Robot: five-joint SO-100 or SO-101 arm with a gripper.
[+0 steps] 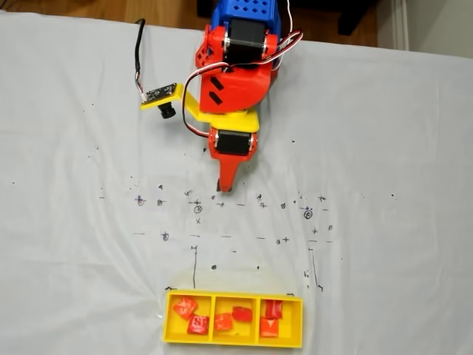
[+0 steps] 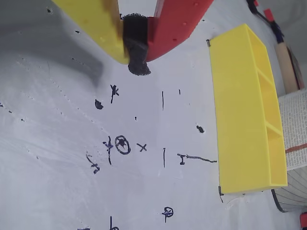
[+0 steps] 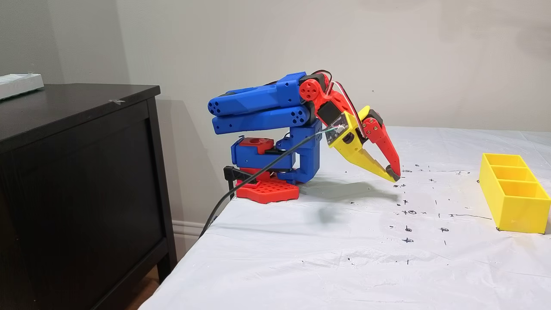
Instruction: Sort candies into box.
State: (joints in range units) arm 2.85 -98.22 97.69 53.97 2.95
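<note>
In a fixed view from above, one yellow box lies on the white surface with three compartments in a row. Six red candies sit inside, two per compartment: left and, middle beside the one already marked, right and. The single claw points toward the box, well apart from it, with pen marks between. In the wrist view, the claw has its yellow and red fingers pressed together on their black pads, gripping nothing; the box stands well off to the right. In a fixed view from the side, the claw tips down close to the surface, fingertips together, and the box sits far right of it.
</note>
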